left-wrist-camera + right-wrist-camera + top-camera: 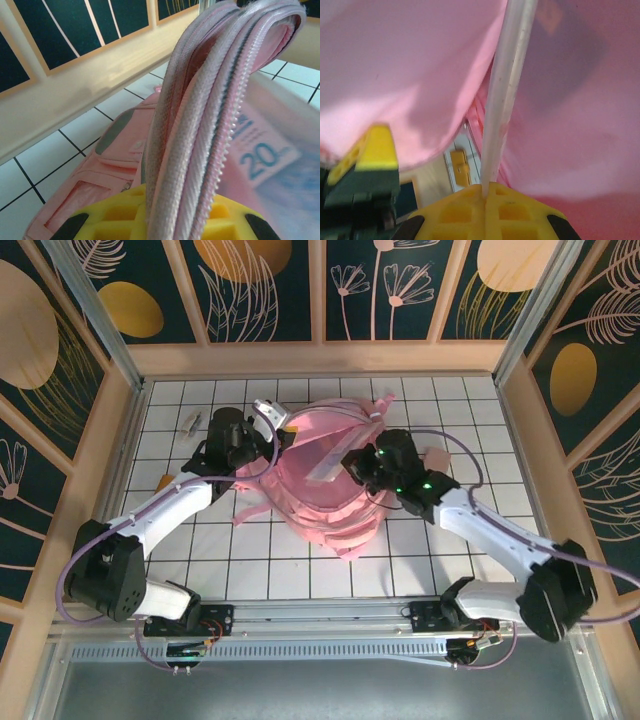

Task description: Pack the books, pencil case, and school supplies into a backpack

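Backpack: one, pinched by left tool only.

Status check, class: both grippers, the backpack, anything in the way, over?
Left gripper shut on backpack zipper rim. Right gripper shut on a thin pale edge. Orange pad lies outside, unpacked.

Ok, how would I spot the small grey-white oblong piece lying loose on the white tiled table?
Find the large soft pink fabric backpack mid-table. Toward the far left corner of the white gridded table, the small grey-white oblong piece lies alone on a tile. Unlike the flat orange pad nearer the front, it is pale, slim and touches nothing.
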